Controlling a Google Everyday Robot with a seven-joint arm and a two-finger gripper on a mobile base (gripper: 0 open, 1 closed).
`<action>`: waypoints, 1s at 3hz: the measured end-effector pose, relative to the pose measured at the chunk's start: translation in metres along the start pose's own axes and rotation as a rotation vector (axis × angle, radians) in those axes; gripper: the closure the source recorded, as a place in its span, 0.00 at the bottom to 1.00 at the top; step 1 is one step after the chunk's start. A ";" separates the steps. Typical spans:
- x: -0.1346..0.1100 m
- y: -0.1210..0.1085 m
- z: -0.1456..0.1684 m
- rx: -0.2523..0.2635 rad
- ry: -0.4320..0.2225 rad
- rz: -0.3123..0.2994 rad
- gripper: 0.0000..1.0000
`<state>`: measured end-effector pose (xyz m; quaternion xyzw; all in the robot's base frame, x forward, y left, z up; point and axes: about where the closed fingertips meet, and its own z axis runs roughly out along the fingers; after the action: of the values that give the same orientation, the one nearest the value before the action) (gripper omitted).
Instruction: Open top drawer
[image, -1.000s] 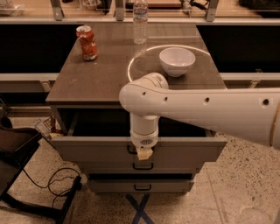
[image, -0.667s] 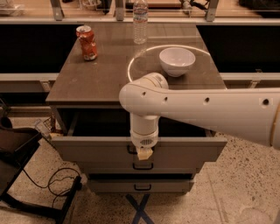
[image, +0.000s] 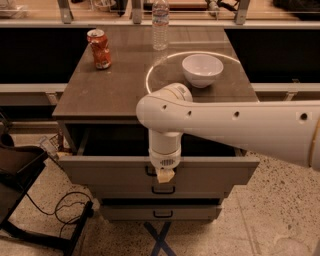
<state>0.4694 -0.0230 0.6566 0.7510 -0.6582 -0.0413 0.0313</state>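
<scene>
The top drawer (image: 100, 170) is pulled out from the cabinet, its grey-taupe front facing me and its dark inside showing behind the front. Its small black pull sits at the centre of the front, mostly covered by my gripper (image: 164, 174). The gripper hangs straight down from the white arm (image: 240, 122) and sits right at that pull. Two shallower drawers (image: 165, 212) with the same black pulls are below, the middle one slightly out.
On the cabinet top (image: 110, 90) stand a red can (image: 99, 48), a clear water bottle (image: 160, 24) and a white bowl (image: 202, 69). A dark chair (image: 20, 175) and a black cable (image: 65, 210) are on the floor at the left.
</scene>
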 end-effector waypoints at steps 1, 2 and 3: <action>0.000 0.000 0.000 0.000 0.000 0.000 0.83; 0.000 0.000 0.000 0.000 0.000 0.000 0.59; 0.000 0.000 -0.001 0.000 0.000 0.000 0.36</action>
<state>0.4694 -0.0231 0.6572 0.7510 -0.6582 -0.0413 0.0314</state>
